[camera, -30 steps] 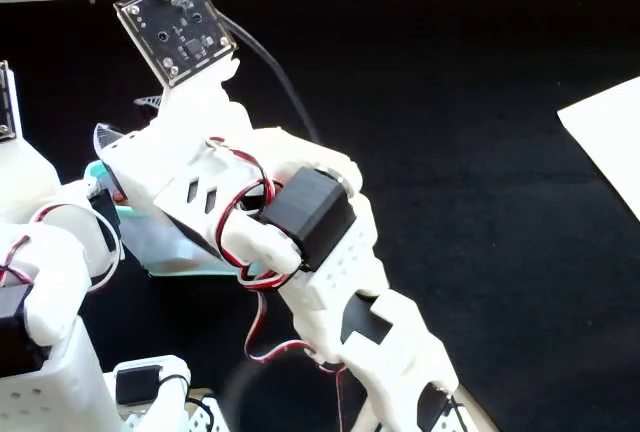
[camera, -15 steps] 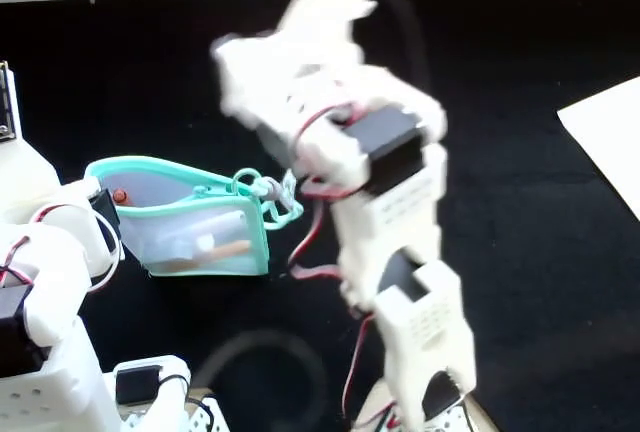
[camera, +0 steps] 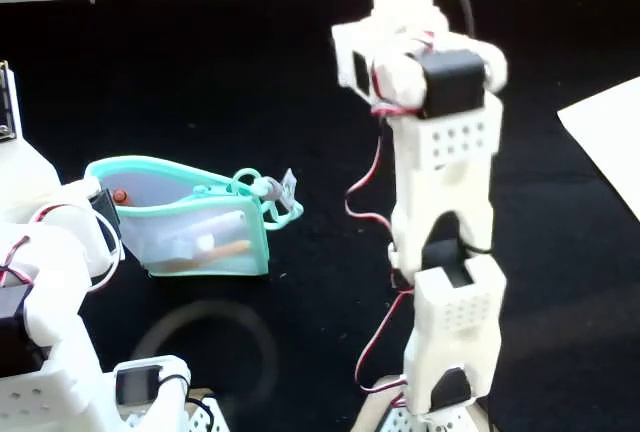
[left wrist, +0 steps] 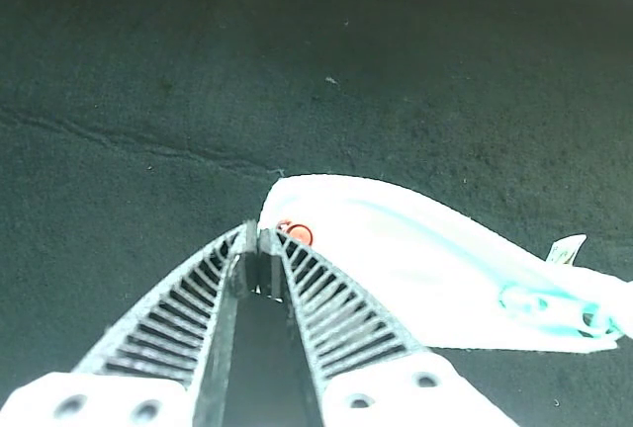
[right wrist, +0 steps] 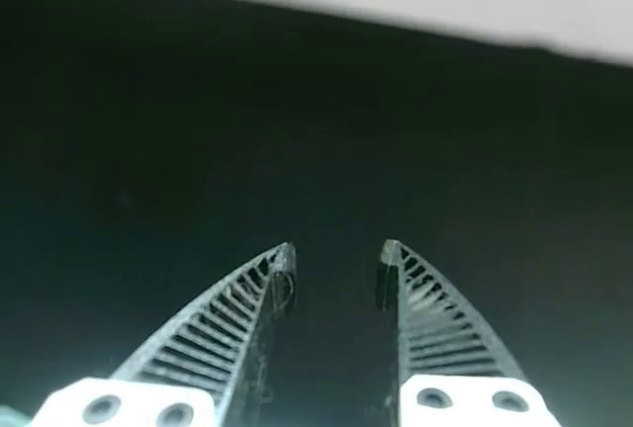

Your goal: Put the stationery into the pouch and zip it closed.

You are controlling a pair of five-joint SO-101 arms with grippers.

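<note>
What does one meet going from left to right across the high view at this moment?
left arm → teal pouch, stationery inside → zipper pull → right arm, upright → white sheet at the picture's edge

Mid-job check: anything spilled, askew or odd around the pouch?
Nothing spilled. The pouch is pinched at one corner by the left gripper, with the stationery inside. The right gripper is open, off the pouch.
</note>
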